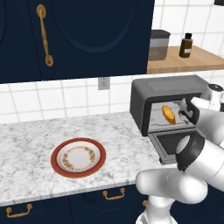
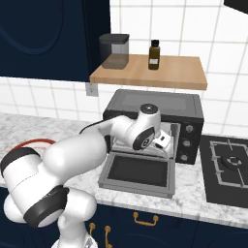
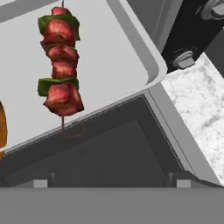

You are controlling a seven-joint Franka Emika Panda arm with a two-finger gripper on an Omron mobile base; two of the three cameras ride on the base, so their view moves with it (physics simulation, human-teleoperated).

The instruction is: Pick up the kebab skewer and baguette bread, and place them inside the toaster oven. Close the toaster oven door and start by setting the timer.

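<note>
Skewer and bread both in oven; door down.

Kebab skewer [image 3: 61,70] lies free on the pale tray [image 3: 113,57] inside the toaster oven [image 2: 156,106], at 11 o'clock in hand view. Baguette bread [image 1: 168,114] rests on the same tray, at the skewer's 8 o'clock. Gripper [image 2: 164,141] at the oven mouth, jaws spread, grasping nothing. Toaster oven door [image 2: 138,172] lies flat on the counter [image 1: 35,135]; plate [image 1: 78,157] well apart.
</note>
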